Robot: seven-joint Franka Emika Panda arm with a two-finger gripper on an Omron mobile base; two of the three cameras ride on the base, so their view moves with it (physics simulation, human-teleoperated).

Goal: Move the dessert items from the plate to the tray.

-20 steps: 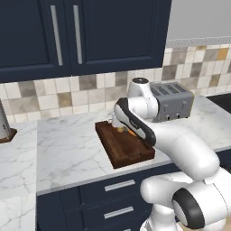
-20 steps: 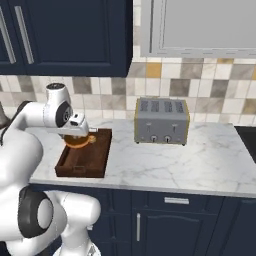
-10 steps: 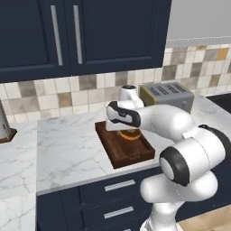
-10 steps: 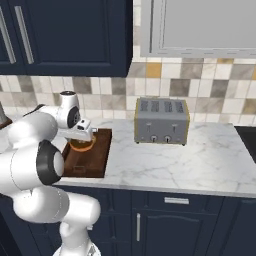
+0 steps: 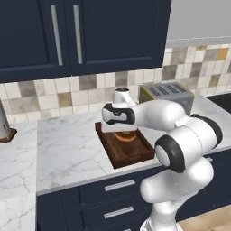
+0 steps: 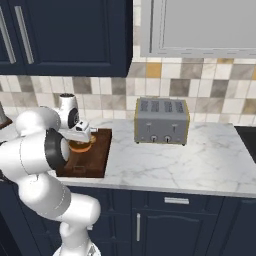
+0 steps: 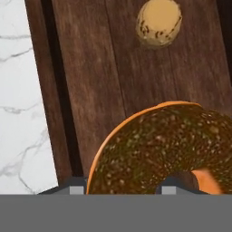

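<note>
My gripper is shut on a dessert item, a ring-shaped pastry with an orange rim and a dark speckled top. It hangs low over the middle of the dark wooden tray; I cannot tell whether it touches the wood. From the right side the pastry shows under the hand, above the tray. In the hand view the pastry sits between my fingertips, and a small tan round dessert item lies farther along the tray floor. The plate is out of view.
A silver toaster stands on the marble counter right of the tray. A grey object on a brown base sits at the counter's far left. Dark cabinets hang above the tiled wall.
The arm has swung its elbow round and folded toward the right. The hand stays over the tray with the ring pastry in it, a little lower than before.
</note>
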